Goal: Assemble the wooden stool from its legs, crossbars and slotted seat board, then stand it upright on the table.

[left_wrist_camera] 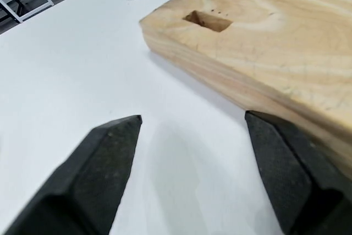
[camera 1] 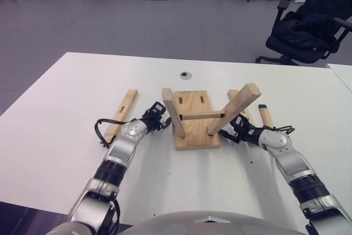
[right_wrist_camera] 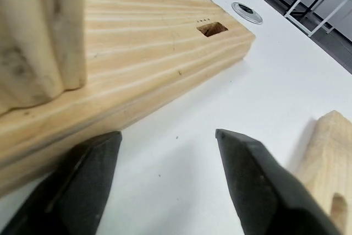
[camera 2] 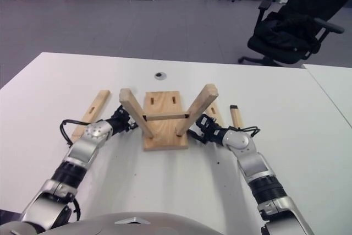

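Note:
The slotted seat board (camera 1: 196, 134) lies flat mid-table. Two legs (camera 1: 172, 111) (camera 1: 235, 108) stand slanted in it, joined by a thin crossbar (camera 1: 200, 116). A loose leg (camera 1: 122, 113) lies to the board's left, and further wooden pieces (camera 1: 265, 116) lie to its right. My left gripper (camera 1: 160, 116) rests open on the table at the board's left edge; in the left wrist view its fingers (left_wrist_camera: 107, 155) are spread, one beside the board's side (left_wrist_camera: 258, 48). My right gripper (camera 1: 231, 130) is open low at the board's right edge, with the board (right_wrist_camera: 137, 42) on one side and a loose leg (right_wrist_camera: 324, 152) on the other.
A round cable grommet (camera 1: 186, 75) sits in the white table (camera 1: 66, 97) behind the board. A black office chair (camera 1: 308, 23) stands on the floor beyond the table's far right corner. Bare tabletop lies in front of the board and at far left.

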Available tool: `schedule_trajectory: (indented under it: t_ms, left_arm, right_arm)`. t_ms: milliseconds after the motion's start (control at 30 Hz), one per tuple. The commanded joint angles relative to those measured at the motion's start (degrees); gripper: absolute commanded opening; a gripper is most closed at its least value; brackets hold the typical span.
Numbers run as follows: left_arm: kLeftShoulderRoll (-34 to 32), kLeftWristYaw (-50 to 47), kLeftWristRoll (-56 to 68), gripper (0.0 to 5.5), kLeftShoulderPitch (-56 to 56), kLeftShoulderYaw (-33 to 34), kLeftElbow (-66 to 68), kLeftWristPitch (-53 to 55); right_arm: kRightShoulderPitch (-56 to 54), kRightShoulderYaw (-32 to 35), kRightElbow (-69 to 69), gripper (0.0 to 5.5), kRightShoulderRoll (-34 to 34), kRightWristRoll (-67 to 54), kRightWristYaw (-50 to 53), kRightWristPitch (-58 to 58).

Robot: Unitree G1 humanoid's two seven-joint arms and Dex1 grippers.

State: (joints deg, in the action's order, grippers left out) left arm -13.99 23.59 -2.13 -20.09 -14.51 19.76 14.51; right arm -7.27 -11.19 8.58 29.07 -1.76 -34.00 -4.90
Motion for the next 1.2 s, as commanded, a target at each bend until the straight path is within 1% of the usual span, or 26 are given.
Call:
schedule_trajectory:
  t_ms: [33,100,167,200,233,267,333,367,433,500,567,633,700,800,867,933,1000,1033,1067,1133,1167,1200]
  left_arm:
    - [-0.73,-2.37,0.61,3.49,1.89,4.07,-0.8,-0.95]
    - [-2.29,-4.93,1.45,3.49,8.82,8.73,-12.72,1.95]
    - [-0.64,-11.77,0.22,3.49,20.19,16.27,-32.27,8.28]
    - [1.71,-13.64,2.38,3.49,24.16,17.97,-41.59,12.17]
    - [4.15,-14.81,5.31,3.49,26.22,18.53,-48.59,15.39]
    - [6.97,-15.75,8.29,3.49,25.41,16.76,-54.97,20.1]
    - [12.2,-17.99,13.18,3.49,22.14,14.74,-62.12,27.9]
    - [15.03,-19.42,14.86,3.49,18.35,14.08,-64.1,35.19]
    - [16.73,-20.49,16.83,3.49,12.45,13.14,-66.36,45.43]
    - [16.83,-20.63,18.14,3.49,8.75,12.58,-67.86,52.15]
    - [15.47,-21.16,17.53,3.49,5.62,10.7,-69.46,57.11]
    - [14.73,-22.02,16.62,3.49,3.52,9.96,-69.87,60.27]
    - [15.02,-22.79,16.0,3.49,1.35,9.91,-68.98,61.53]
    - [16.75,-24.58,14.14,3.49,-2.36,9.7,-65.83,60.24]
    - [16.71,-25.09,12.9,3.49,-2.91,9.89,-64.12,58.72]
    - [14.28,-24.17,12.02,3.49,-1.81,10.03,-62.76,56.82]
    - [8.03,-21.37,11.53,3.49,0.28,13.8,-61.59,54.26]
    - [3.01,-18.91,11.33,3.49,1.76,16.59,-61.14,53.18]
    - [-3.89,-15.88,10.0,3.49,3.24,17.55,-60.19,50.89]
    - [-15.91,-10.47,7.58,3.49,4.27,20.96,-56.51,45.25]
    - [-19.58,-8.7,7.01,3.49,3.41,22.22,-54.78,42.47]
    - [-19.35,-7.17,9.35,3.49,-0.46,24.84,-54.04,40.43]
  right_arm:
    - [5.73,8.79,-11.97,3.19,-2.32,-1.12,9.3,-6.02]
    - [9.07,14.57,-19.59,3.19,-2.71,-0.41,14.34,-9.82]
    - [13.21,23.02,-33.39,3.19,-7.83,-9.36,18.99,-16.65]
    - [16.16,24.99,-39.93,3.19,-9.53,-11.18,20.74,-19.52]
    - [18.5,25.65,-45.19,3.19,-10.71,-12.08,22.13,-21.89]
    - [19.92,24.94,-51.66,3.19,-12.29,-13.4,24.29,-24.78]
    - [19.27,24.99,-59.56,3.19,-15.4,-16.11,28.76,-30.35]
    - [16.53,24.24,-62.32,3.19,-16.3,-15.49,31.56,-34.83]
    - [11.93,21.35,-66.12,3.19,-15.58,-14.72,33.9,-40.73]
    - [8.32,18.36,-68.21,3.19,-14.72,-15.14,35.31,-44.81]
    - [3.86,14.96,-68.55,3.19,-11.01,-13.88,35.67,-48.82]
    - [0.79,12.56,-68.56,3.19,-9.02,-13.8,35.69,-51.72]
    - [-0.06,10.64,-68.57,3.19,-8.72,-14.74,35.18,-53.34]
    - [1.37,8.41,-68.56,3.19,-7.84,-16.29,33.08,-53.71]
    - [3.71,9.26,-68.3,3.19,-8.0,-16.18,32.4,-53.96]
    - [5.92,12.85,-66.24,3.19,-9.19,-15.95,32.11,-53.43]
    - [5.65,19.15,-60.9,3.19,-8.81,-15.5,30.36,-49.57]
    - [4.5,22.89,-56.8,3.19,-6.47,-14.25,29.05,-45.94]
    - [2.7,26.87,-53.16,3.19,-4.44,-13.63,28.11,-42.97]
    - [-4.2,35.15,-48.73,3.19,-2.61,-17.92,25.92,-39.91]
    - [-6.9,37.84,-48.13,3.19,-2.93,-21.18,24.99,-39.5]
    - [-9.39,40.06,-48.57,3.19,-4.5,-27.66,23.84,-40.12]
